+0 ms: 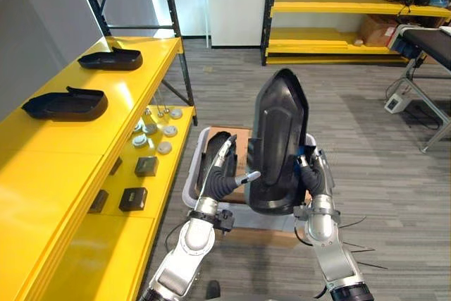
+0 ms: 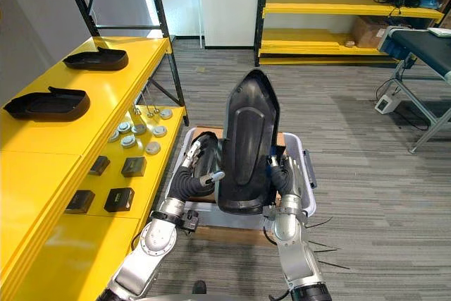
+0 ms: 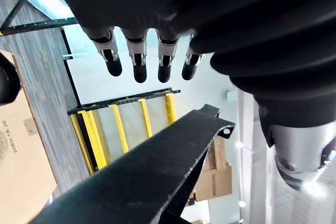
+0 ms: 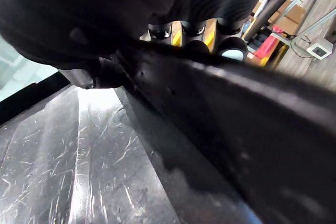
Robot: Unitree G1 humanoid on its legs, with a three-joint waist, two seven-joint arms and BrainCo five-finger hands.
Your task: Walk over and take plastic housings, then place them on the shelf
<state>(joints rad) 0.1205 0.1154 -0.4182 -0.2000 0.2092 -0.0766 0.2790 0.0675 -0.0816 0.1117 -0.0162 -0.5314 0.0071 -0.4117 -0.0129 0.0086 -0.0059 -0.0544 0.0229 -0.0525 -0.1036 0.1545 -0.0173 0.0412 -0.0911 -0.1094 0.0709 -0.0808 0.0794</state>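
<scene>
One black housing (image 1: 278, 132) held up on end over the grey bin (image 1: 192, 170): glossy moulded plastic, boat-shaped, tapering upward, raised oval panel. Gripped at the lower edge by the right hand (image 1: 316, 177), fingers curled round it; the left hand (image 1: 224, 177) open beside it, fingers straight. Two matching shells (image 1: 110, 58) flat on the yellow shelf (image 1: 84, 153); four small dark blocks (image 1: 133, 199) below.

Silver-grey arms (image 1: 184, 243), ribbed covers (image 3: 262, 35), robot hands (image 1: 224, 177) (image 1: 315, 177) (dark-tipped)
</scene>
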